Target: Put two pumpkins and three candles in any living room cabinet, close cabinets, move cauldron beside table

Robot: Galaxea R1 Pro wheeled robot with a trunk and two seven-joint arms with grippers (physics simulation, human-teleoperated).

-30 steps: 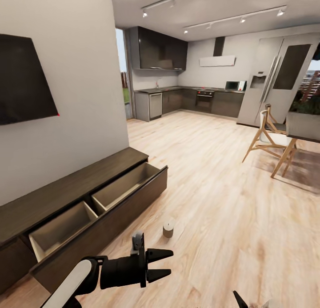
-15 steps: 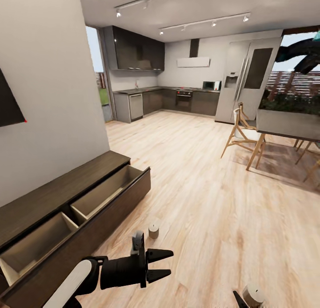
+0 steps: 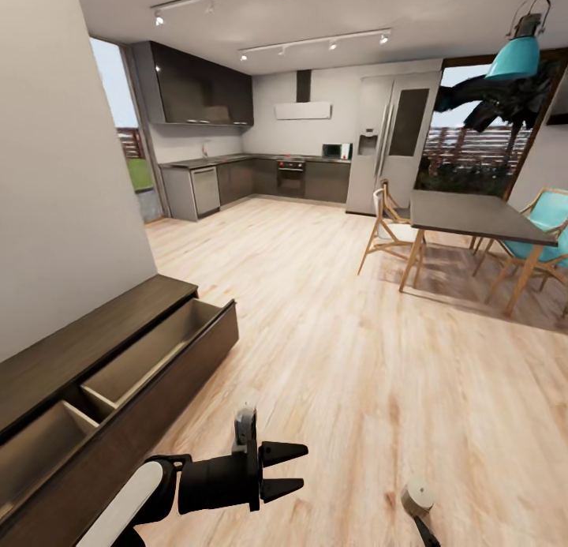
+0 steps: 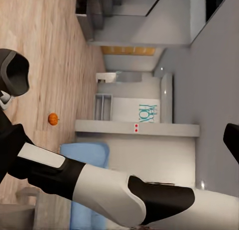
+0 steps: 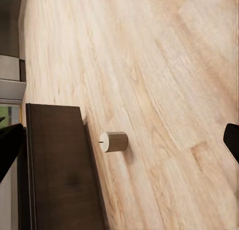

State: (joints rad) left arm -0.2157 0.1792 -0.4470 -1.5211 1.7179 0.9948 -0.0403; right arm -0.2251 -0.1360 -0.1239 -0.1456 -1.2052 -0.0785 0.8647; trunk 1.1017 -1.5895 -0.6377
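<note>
Since the earlier pictures our head view has swung to the right: the cabinet (image 3: pixel 118 357) slid toward the left edge, and the dining table (image 3: pixel 465 214) with its chairs came fully into sight. This is a move of the camera, not of the things.

We see the cabinet low along the wall with its long drawer pulled open, the pale inside visible. Our left gripper (image 3: pixel 293 471) hangs in front of us above the wood floor (image 3: pixel 355 334), its two black fingers spread apart and holding nothing. One candle (image 3: pixel 416 498) stands on the floor near the bottom of the head view, just above the tip of our right gripper (image 3: pixel 427 531). Only that one dark fingertip shows, so we cannot tell if the right fingers are spread or closed; the candle looks very close to the tip, maybe touching, but the view is poor there.

In the right wrist view another candle (image 5: pixel 114 141) stands on the floor just beside the dark cabinet front (image 5: pixel 59 165), well apart from the finger at the edge.

In the left wrist view a pumpkin (image 4: pixel 53 119) lies on the floor far from our fingers, near a blue sofa (image 4: pixel 87 185).
</note>
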